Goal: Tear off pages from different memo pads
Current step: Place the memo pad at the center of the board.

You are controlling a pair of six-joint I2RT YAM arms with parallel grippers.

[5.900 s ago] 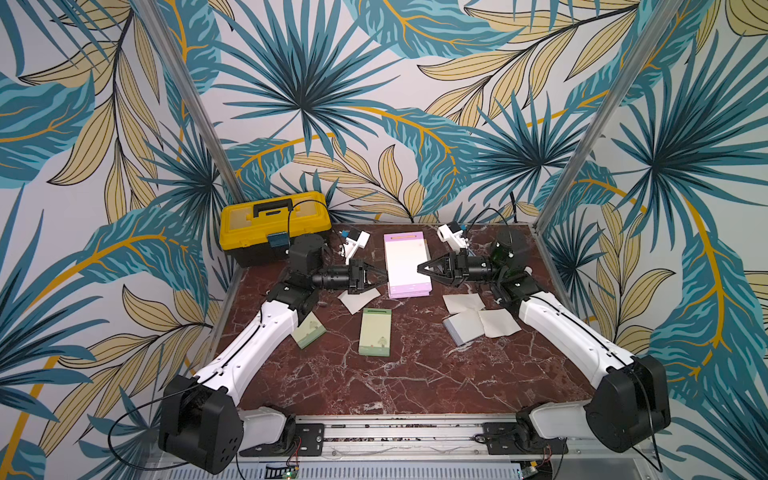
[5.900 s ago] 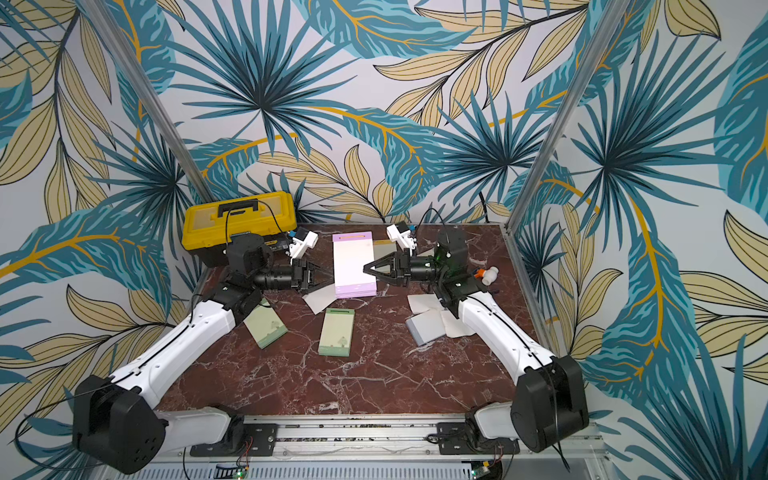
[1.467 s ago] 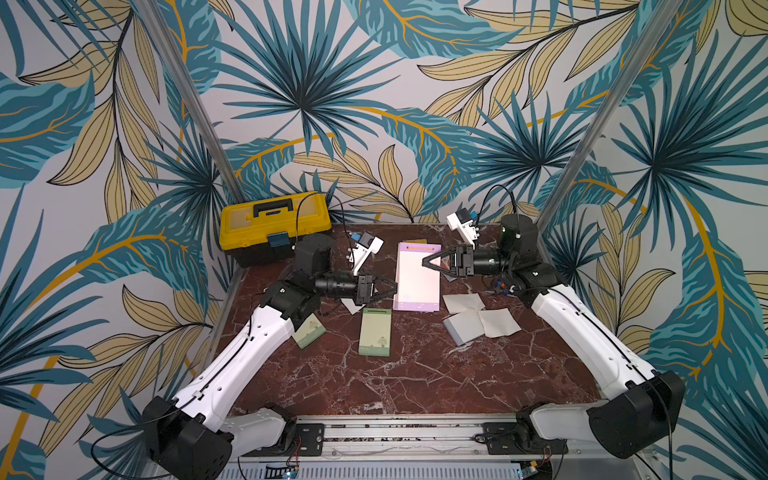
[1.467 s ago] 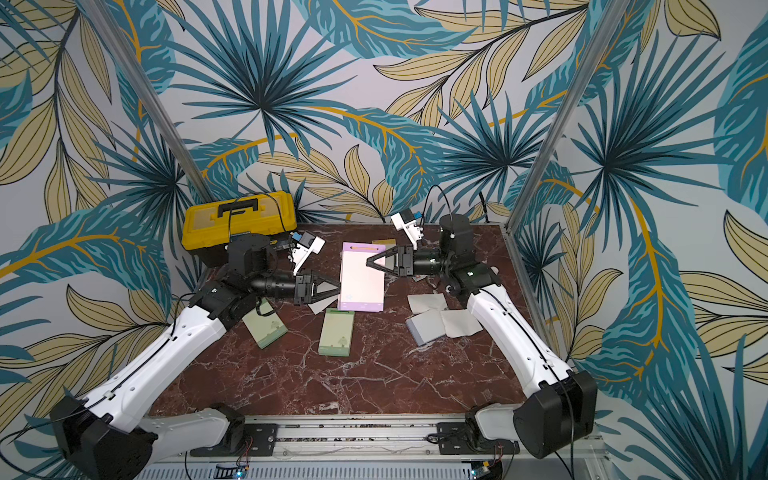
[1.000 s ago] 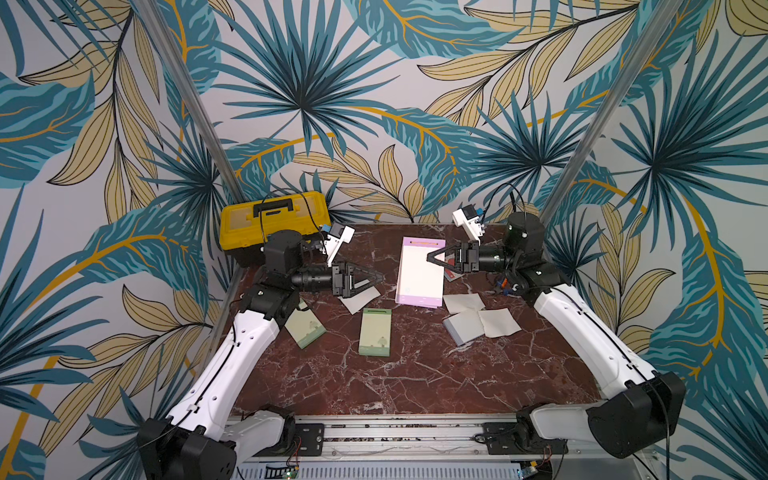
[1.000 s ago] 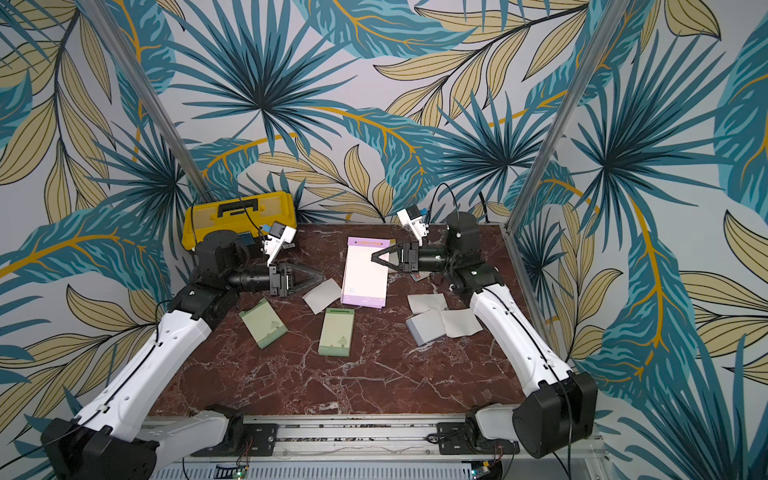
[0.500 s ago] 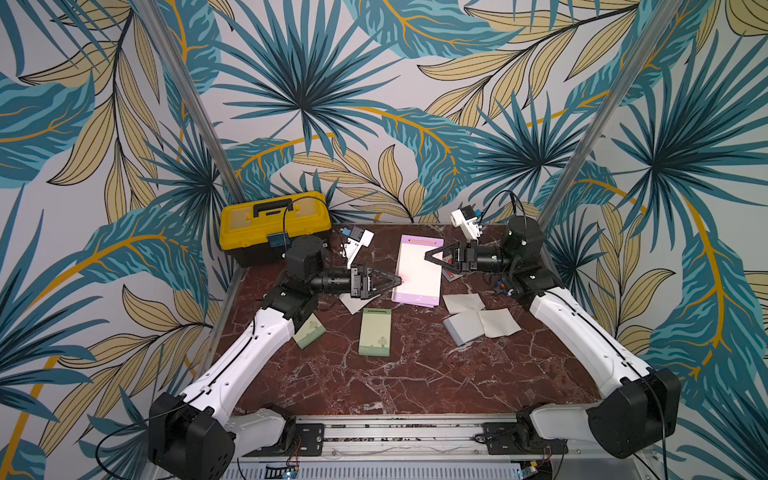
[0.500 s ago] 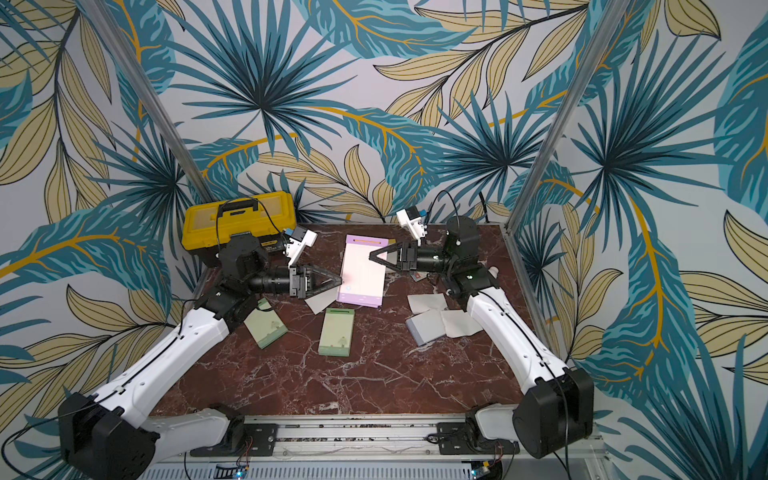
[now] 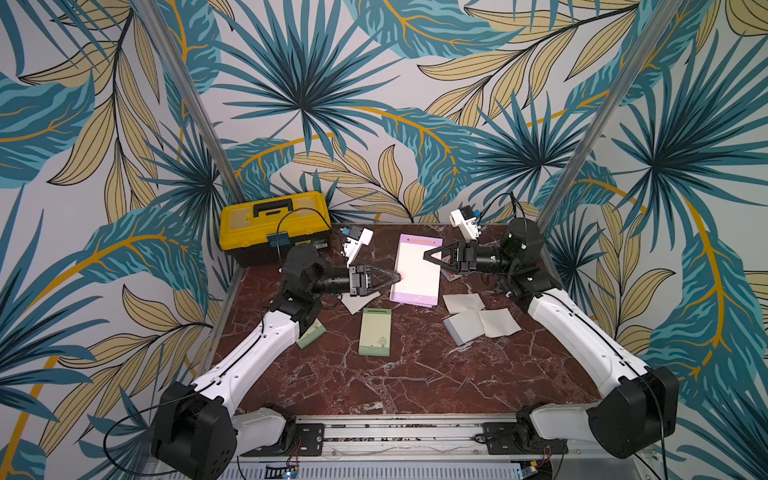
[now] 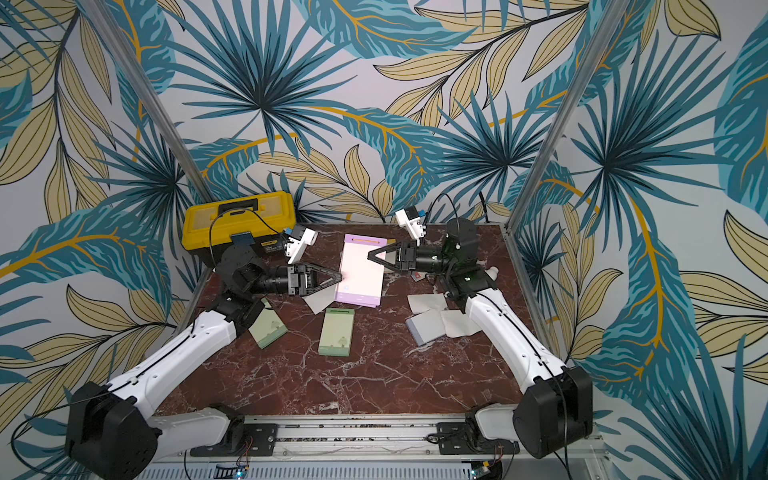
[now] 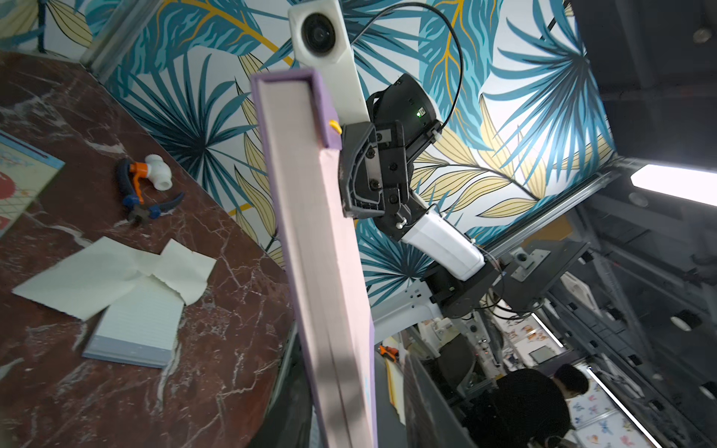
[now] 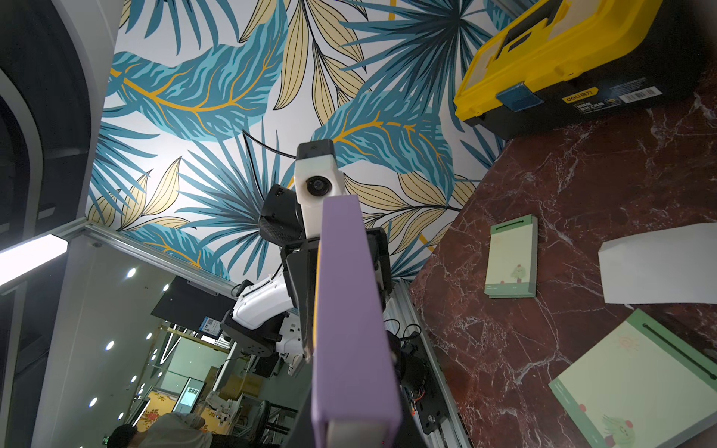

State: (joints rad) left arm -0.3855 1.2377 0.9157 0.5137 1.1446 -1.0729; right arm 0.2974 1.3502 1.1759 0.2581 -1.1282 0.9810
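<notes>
Right end effector [image 9: 426, 257]: jaws clamped on the 2 o'clock edge of the lilac memo pad [image 9: 417, 270].
Left end effector [image 9: 397, 277]: jaws narrow, straddling the pad's 9 o'clock edge; whether they pinch it, cannot tell.
Lilac memo pad: held between both end effectors above the counter [image 9: 374, 386], toward 12 o'clock.
White page [image 9: 359, 300]: flat, under the left end effector.
Green memo pad [image 9: 375, 332]: counter centre.
Second green memo pad [image 10: 268, 328]: 9 o'clock, partly under the left arm.
Blue-edged memo pad [image 9: 463, 330]: 3 o'clock, two cream pages [image 9: 500, 322] overlapping it.
Yellow toolbox [image 9: 274, 224]: 11 o'clock corner.
</notes>
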